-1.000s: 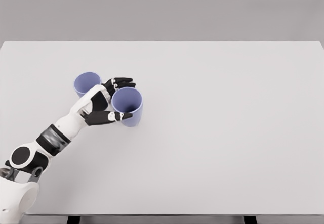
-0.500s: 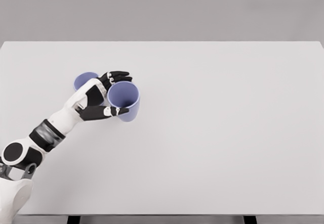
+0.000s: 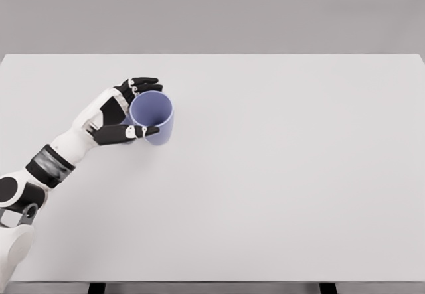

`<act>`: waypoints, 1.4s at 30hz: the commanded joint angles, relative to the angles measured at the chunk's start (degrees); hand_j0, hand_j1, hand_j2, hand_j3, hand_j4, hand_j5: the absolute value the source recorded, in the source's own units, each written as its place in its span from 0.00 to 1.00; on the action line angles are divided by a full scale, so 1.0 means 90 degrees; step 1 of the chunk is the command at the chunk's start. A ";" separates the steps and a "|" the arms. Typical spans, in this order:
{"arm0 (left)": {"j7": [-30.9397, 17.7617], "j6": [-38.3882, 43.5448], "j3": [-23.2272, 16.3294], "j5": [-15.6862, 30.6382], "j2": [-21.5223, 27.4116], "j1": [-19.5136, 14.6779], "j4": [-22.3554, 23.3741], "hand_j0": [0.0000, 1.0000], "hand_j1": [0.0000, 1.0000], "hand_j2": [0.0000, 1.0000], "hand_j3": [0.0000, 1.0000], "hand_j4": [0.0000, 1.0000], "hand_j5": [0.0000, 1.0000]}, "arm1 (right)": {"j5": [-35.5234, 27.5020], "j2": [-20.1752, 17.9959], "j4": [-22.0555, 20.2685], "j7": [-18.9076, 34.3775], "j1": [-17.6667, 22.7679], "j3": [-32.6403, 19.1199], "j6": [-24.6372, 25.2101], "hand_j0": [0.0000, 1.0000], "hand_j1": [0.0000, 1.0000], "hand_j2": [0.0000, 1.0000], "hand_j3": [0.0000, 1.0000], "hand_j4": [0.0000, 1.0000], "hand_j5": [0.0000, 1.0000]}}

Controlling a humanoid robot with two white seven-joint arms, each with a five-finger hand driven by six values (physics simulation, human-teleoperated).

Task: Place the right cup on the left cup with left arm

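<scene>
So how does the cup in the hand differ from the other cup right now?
The held cup is in plain view; the other cup is now hidden behind it and the left hand. The held cup is gripped by thumb and fingers; the other cup stood free earlier. Both looked the same blue.

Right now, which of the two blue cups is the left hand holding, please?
The fully visible cup, gripped by the left hand; the other cup is hidden behind the hand.

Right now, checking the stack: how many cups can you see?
1: a blue cup held in the left hand above the table, left of middle. Another may be hidden behind the hand.
</scene>
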 commanded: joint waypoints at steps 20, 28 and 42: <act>0.0000 0.0005 0.0247 0.0036 0.0097 -0.0205 -0.0074 0.77 0.77 0.77 0.77 0.77 0.77 | 0.0002 -0.0001 0.0001 0.0002 0.0000 0.0001 0.0003 1.00 1.00 1.00 1.00 1.00 1.00; 0.0000 0.0005 0.0413 0.0046 0.0106 -0.0283 -0.0084 0.77 0.77 0.77 0.77 0.77 0.77 | 0.0002 -0.0001 0.0001 0.0002 0.0000 0.0001 0.0003 1.00 1.00 1.00 1.00 1.00 1.00; 0.0000 0.0005 0.0706 0.0046 0.0106 -0.0332 -0.0074 0.77 0.77 0.77 0.77 0.77 0.77 | 0.0002 -0.0001 0.0001 0.0002 0.0000 0.0001 0.0003 1.00 1.00 1.00 1.00 1.00 1.00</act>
